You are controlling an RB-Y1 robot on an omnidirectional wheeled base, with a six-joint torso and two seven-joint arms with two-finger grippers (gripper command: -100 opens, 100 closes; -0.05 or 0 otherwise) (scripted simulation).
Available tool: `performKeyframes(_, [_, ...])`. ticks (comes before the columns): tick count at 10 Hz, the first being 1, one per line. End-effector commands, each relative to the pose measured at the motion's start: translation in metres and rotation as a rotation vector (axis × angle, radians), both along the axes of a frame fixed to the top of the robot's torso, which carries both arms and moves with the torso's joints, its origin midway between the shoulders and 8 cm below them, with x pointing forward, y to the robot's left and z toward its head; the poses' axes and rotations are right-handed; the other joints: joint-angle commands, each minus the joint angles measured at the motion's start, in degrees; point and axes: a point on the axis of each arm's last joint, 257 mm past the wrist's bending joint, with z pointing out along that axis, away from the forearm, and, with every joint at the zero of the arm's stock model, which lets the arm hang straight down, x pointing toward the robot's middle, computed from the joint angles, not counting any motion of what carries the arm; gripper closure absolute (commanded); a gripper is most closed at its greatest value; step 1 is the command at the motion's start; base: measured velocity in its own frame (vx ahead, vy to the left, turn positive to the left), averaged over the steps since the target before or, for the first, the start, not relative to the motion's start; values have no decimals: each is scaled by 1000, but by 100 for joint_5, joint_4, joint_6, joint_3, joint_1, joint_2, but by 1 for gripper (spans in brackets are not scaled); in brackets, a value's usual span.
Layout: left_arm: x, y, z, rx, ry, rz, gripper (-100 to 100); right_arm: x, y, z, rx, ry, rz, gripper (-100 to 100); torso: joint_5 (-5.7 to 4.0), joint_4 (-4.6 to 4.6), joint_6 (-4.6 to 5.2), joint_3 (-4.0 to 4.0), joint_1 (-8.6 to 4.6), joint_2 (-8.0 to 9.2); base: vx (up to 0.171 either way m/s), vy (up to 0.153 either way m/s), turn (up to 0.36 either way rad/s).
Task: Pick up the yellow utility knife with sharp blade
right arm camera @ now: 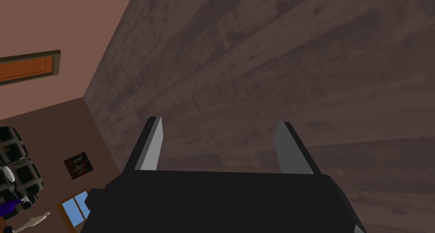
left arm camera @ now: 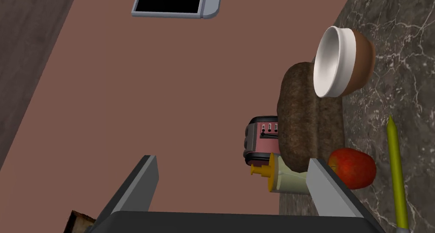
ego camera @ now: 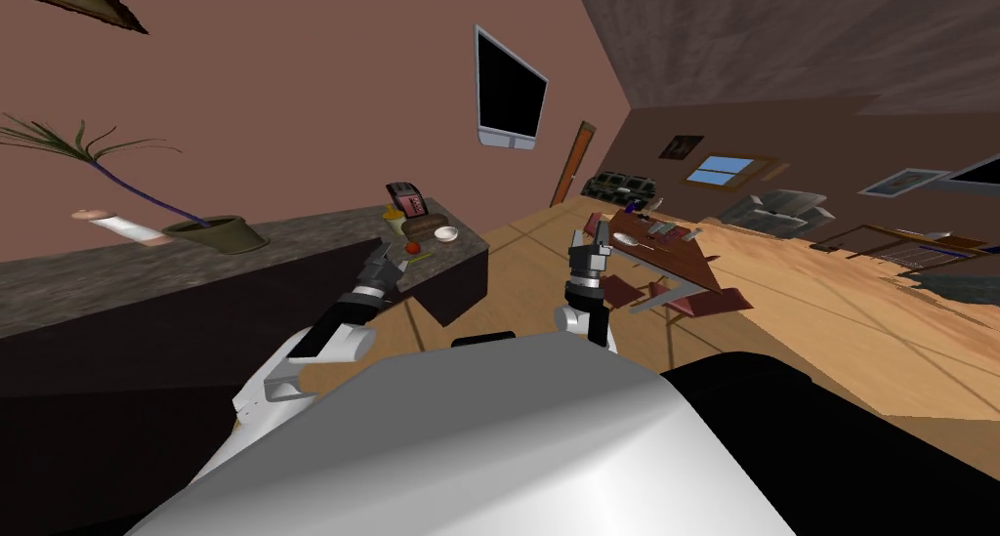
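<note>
Both left tool [left arm camera: 233,159] and right tool [right arm camera: 220,121] spread, yellow knife [left arm camera: 395,175] beside apple [left arm camera: 354,167], tip aimed away from tool.

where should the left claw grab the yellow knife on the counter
Grip the yellow knife at the middle of its long body, bringing the open left claw down from above, spanning its narrow width. It lies flat on the marble counter, and the apple sits close beside it, so a sideways approach looks crowded.
</note>
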Motion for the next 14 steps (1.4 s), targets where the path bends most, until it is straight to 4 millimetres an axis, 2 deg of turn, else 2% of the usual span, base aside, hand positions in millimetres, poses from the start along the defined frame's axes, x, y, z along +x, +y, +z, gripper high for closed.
performKeyframes(1, [7, 10, -11, -36, 62, 0, -100, 0, 0, 0, 0, 0, 0, 0, 0, 0, 0, 0, 0, 0, -24, 5, -176])
performKeyframes(5, [19, 31, -37, -101, 191, 23, -100, 0, 0, 0, 0, 0, 0, 0, 1, -1, -1, -3, 4, -4, -22, 12, -135])
performKeyframes(7, [19, 34, -46, -97, 224, 35, -100, 0, 0, 0, 0, 0, 0, 0, 1, -1, -1, -3, 5, -5, -10, 12, -27])
performKeyframes(10, [27, 57, -66, -168, 336, 73, -100, 0, 0, 0, 0, 0, 0, 0, 1, -2, -1, -5, 4, -9, -9, 14, -148])
performKeyframes(12, [25, 60, -74, -165, 365, 85, -100, 0, 0, 0, 0, 0, 0, 0, 2, -2, -1, -5, 7, -9, -6, 17, -36])
performKeyframes(13, [28, 72, -81, -204, 411, 107, -100, 0, 0, 0, 0, 0, 0, 0, 1, -2, -3, -6, 3, -11, 1, 14, -135])
performKeyframes(14, [27, 74, -86, -202, 432, 116, -100, 0, 0, 0, 0, 0, 0, 0, 1, -3, 1, -7, 5, -12, -2, 20, -117])
